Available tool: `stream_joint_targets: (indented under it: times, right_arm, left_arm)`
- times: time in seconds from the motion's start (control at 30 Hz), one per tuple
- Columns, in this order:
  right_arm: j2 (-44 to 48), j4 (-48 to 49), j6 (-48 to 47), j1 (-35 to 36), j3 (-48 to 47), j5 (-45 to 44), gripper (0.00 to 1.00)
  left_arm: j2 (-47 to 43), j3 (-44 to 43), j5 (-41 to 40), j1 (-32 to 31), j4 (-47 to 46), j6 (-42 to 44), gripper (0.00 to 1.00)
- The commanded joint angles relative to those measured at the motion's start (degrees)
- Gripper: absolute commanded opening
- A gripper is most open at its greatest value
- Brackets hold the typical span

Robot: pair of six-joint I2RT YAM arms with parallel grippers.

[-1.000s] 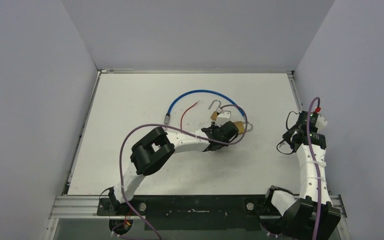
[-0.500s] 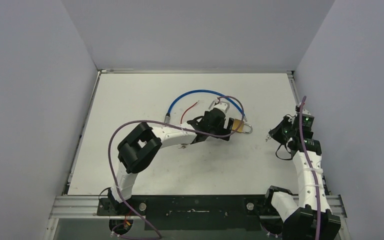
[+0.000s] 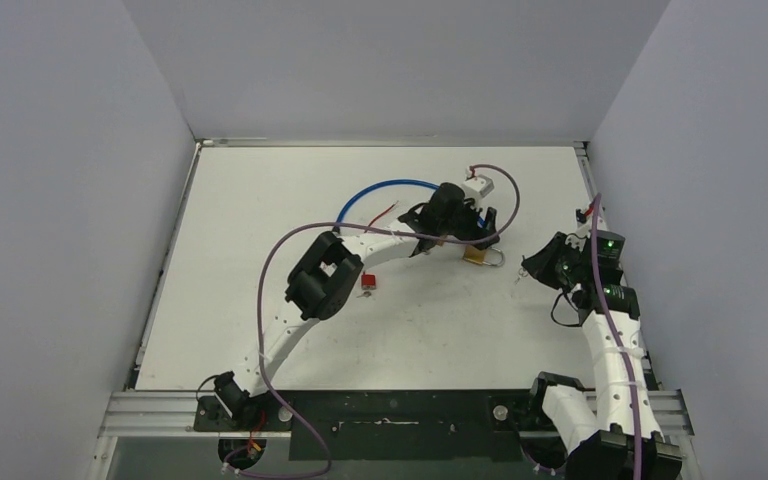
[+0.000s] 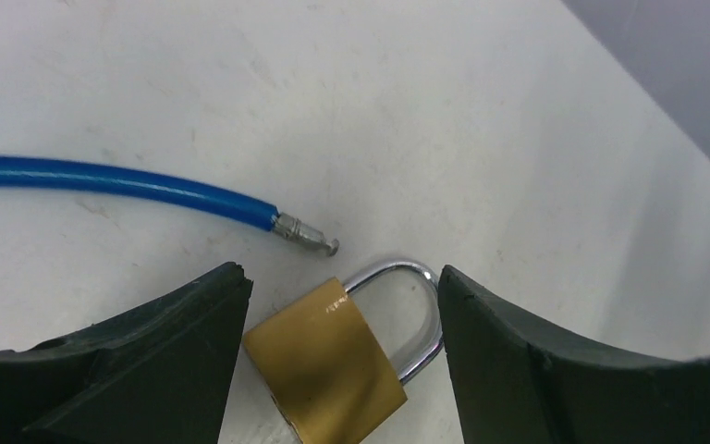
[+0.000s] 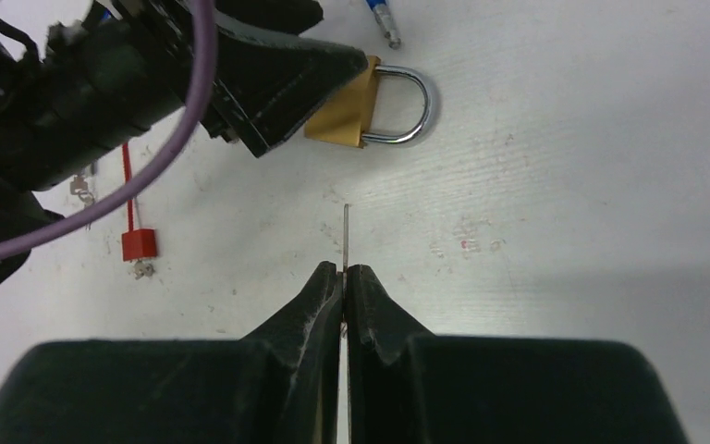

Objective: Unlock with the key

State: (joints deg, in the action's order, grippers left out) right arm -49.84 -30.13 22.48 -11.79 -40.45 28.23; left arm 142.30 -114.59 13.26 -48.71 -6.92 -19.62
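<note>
A brass padlock with a silver shackle lies flat on the white table; it also shows in the top view and the right wrist view. My left gripper is open and hangs over it, one finger on each side, the right finger close to the shackle. In the top view the left gripper is just behind the padlock. My right gripper is shut on the key, whose thin blade points toward the padlock, a short way in front of it. The right gripper is to the padlock's right.
A blue cable curves behind the left arm, and its metal end lies just beyond the padlock. A red tag on a red wire lies left of the padlock. Grey walls enclose the table on three sides.
My left arm has swung back and right, and its open gripper is now over the padlock. My right gripper has moved left toward the padlock with the key. The red tag is uncovered.
</note>
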Motion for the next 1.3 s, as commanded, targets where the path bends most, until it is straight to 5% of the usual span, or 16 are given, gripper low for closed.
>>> stream_joint_targets:
  times: [0.0,0.23,0.57,0.8,1.27]
  right_arm:
    - [-0.5,-1.2,-0.9,0.0,-3.5,-5.0,0.00]
    - [-0.6,-2.0,-0.7,-0.1,-3.9,-6.7,0.00]
    - [-0.9,-2.5,-1.1,0.0,-4.6,-8.0,0.00]
    - [-0.5,-2.6,-1.3,0.7,-5.2,-7.9,0.00]
    - [0.0,-3.1,-0.4,2.8,-4.9,-6.5,0.00]
  left_arm:
    - [1.8,-1.6,3.7,-1.3,-1.4,4.3,0.72]
    - [-1.9,8.3,-4.1,-2.6,-4.4,10.8,0.79]
    - [1.2,3.4,-19.9,-6.0,15.8,15.5,0.67]
    - [-6.6,16.4,-23.4,-6.1,17.1,4.4,0.50]
    - [-24.1,45.3,-29.2,-6.2,25.1,-21.8,0.46]
